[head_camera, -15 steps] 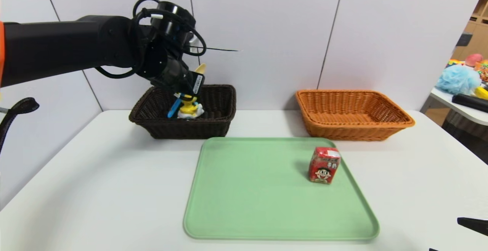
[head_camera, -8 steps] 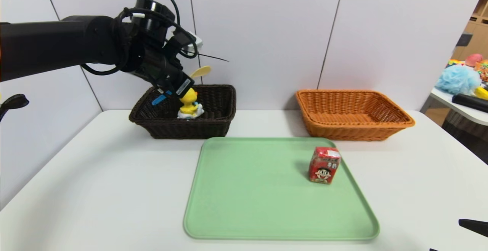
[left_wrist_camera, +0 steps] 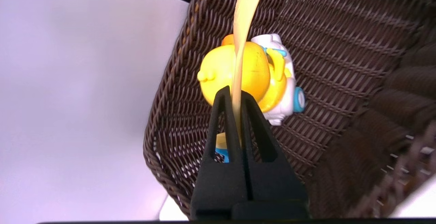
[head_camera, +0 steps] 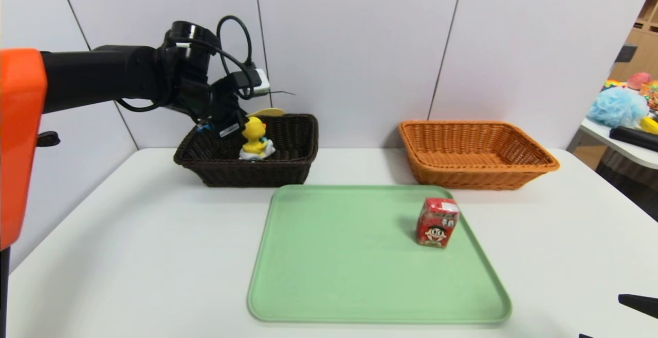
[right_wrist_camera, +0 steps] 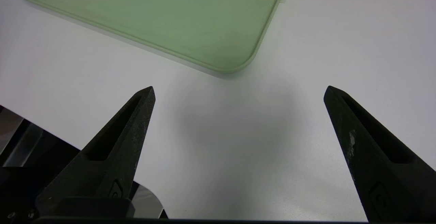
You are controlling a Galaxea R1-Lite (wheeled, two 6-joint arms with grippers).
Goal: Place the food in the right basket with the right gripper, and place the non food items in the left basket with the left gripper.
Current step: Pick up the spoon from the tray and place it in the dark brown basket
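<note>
My left gripper (head_camera: 226,122) (left_wrist_camera: 235,93) hovers over the dark brown left basket (head_camera: 288,173) (left_wrist_camera: 340,47). It is shut on a thin pale-yellow utensil (head_camera: 267,112) (left_wrist_camera: 247,9) with a blue end. A yellow duck toy (head_camera: 254,140) (left_wrist_camera: 252,70) sits inside that basket, right below the utensil. A red snack carton (head_camera: 437,222) with a cartoon face stands on the green tray (head_camera: 334,256) (right_wrist_camera: 170,13), toward its right side. The orange right basket (head_camera: 478,173) holds nothing. My right gripper (right_wrist_camera: 238,93) is open with nothing in it, low over the table's near right corner.
The two baskets stand along the back of the white table (head_camera: 128,256), with the tray in front between them. A side table (head_camera: 617,143) with a blue puff and other clutter stands at the far right.
My left arm has pulled back to the left and lowered toward the dark basket's rim. The utensil has tipped from nearly upright to almost level. The right arm has not moved.
</note>
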